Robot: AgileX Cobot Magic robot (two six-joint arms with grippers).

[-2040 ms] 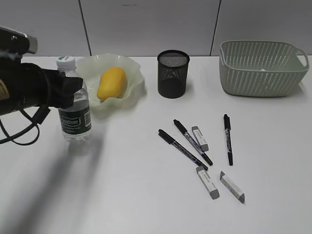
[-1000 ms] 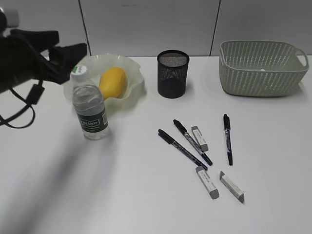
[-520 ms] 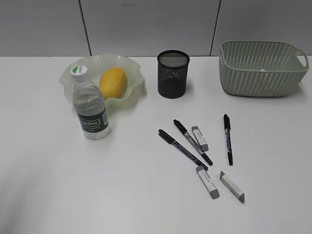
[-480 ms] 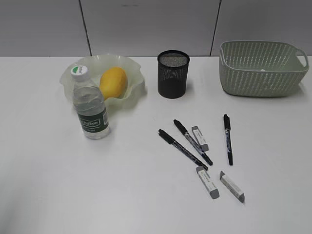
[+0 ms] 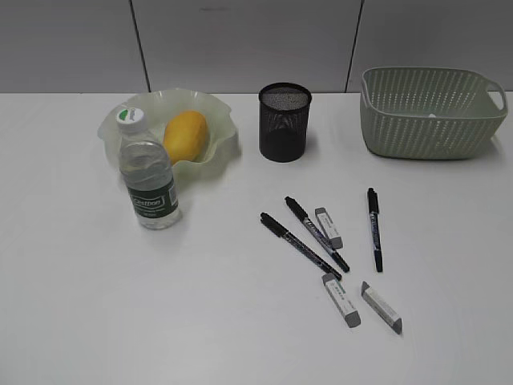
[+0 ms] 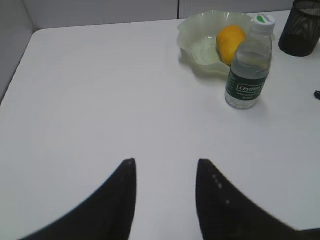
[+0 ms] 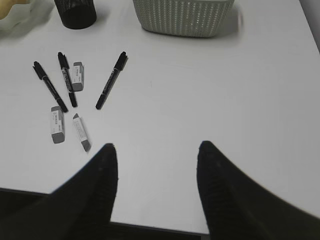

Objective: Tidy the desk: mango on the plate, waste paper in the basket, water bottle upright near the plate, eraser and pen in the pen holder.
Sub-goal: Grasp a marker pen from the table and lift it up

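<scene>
Ahead and left of the right end effector (image 7: 156,150), which is hanging open and empty, three pens (image 7: 111,80) are lying on the tabletop (image 7: 210,90), seemingly light, stiff, roll-prone, best pinched mid-barrel.

Desk (image 5: 96,305) carries: plate (image 5: 220,148), upright bottle (image 5: 147,178), holder (image 5: 284,122), basket (image 5: 430,112), three pens (image 5: 317,234), three erasers (image 5: 341,299). Bottle lies ahead-right of left fingers (image 6: 122,200); pens and erasers ahead-left of right fingers (image 7: 102,180).
</scene>
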